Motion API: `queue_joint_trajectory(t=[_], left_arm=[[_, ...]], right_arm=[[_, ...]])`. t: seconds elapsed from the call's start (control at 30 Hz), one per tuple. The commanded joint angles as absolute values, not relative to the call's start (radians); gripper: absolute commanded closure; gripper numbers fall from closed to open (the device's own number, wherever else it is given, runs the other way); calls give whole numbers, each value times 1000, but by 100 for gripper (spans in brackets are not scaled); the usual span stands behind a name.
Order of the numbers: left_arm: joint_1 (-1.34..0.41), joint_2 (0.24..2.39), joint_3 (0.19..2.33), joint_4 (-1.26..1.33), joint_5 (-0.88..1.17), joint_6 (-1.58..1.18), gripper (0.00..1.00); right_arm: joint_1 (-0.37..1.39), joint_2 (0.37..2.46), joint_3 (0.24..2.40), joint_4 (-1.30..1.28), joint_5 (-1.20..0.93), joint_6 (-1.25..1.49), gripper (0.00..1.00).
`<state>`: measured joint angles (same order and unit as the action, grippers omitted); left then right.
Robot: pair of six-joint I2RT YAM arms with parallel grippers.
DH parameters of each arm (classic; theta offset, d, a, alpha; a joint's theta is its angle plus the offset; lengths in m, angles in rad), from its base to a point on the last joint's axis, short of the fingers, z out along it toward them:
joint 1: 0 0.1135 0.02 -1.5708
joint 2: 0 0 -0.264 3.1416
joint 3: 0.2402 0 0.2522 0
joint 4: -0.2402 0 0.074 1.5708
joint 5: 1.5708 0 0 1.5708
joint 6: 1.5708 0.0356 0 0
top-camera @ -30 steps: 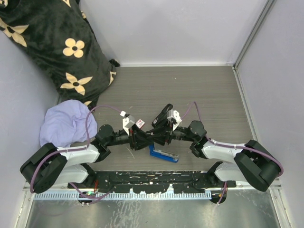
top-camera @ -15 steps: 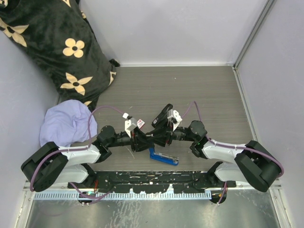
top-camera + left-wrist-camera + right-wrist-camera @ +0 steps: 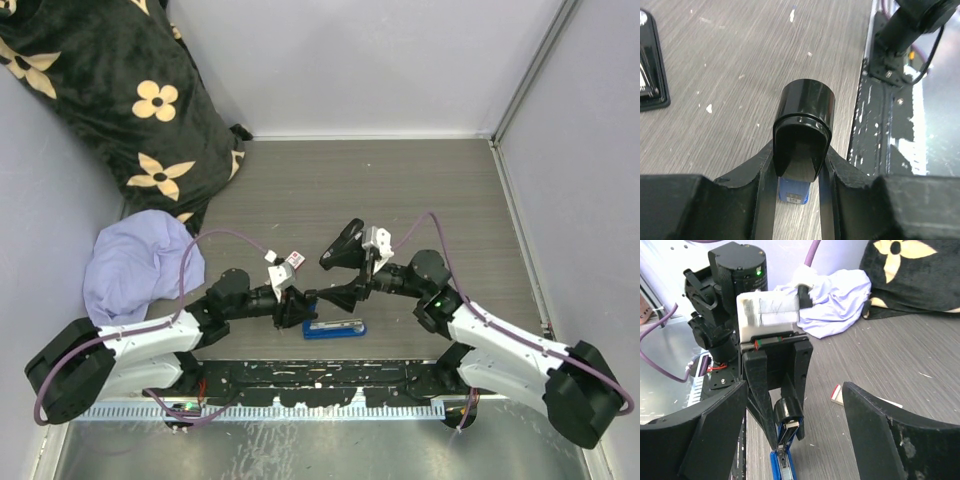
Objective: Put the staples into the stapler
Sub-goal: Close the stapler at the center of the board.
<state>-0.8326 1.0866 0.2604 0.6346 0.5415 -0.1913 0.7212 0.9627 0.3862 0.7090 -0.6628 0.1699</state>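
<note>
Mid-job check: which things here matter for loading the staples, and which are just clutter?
For the job: blue stapler, clamped in the left gripper; staples box; right gripper, jaws open.
Lying about: black stapler; purple cloth; floral pillow.

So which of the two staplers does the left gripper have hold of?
The blue-based stapler, the lower one in the top view: the left gripper is closed on its black end. The all-black stapler lies farther back, outside that grip.
</note>
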Motion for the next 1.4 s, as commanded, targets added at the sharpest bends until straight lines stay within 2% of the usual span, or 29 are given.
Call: queue_joint_trajectory(t=[0.0, 0.2, 0.3, 0.53, 0.87, 1.13, 1.27, 1.37], left_arm=[[-880, 1039, 335, 466, 411, -57, 100], [-968, 1052, 417, 266, 290, 5, 100], [-1001, 1086, 462, 191, 253, 23, 100], [-1047, 1150, 590, 19, 186, 55, 100], [-1097, 1383, 878, -350, 162, 76, 99], [-1164, 1529, 1020, -496, 65, 114, 100], [-1167, 1530, 1013, -477, 76, 119, 99], [-1169, 1563, 1045, -523, 86, 126, 95]], right_arm=[[711, 851, 450, 501, -559, 100, 18], [710, 728, 495, 226, -159, 120, 16], [711, 697, 509, 127, -87, 126, 13], [711, 641, 469, 90, -15, 141, 11], [712, 717, 479, -114, 320, 439, 7], [709, 710, 390, -175, 133, 820, 8], [710, 600, 216, -34, 9, 1022, 7], [710, 551, 136, 41, -55, 1100, 7]])
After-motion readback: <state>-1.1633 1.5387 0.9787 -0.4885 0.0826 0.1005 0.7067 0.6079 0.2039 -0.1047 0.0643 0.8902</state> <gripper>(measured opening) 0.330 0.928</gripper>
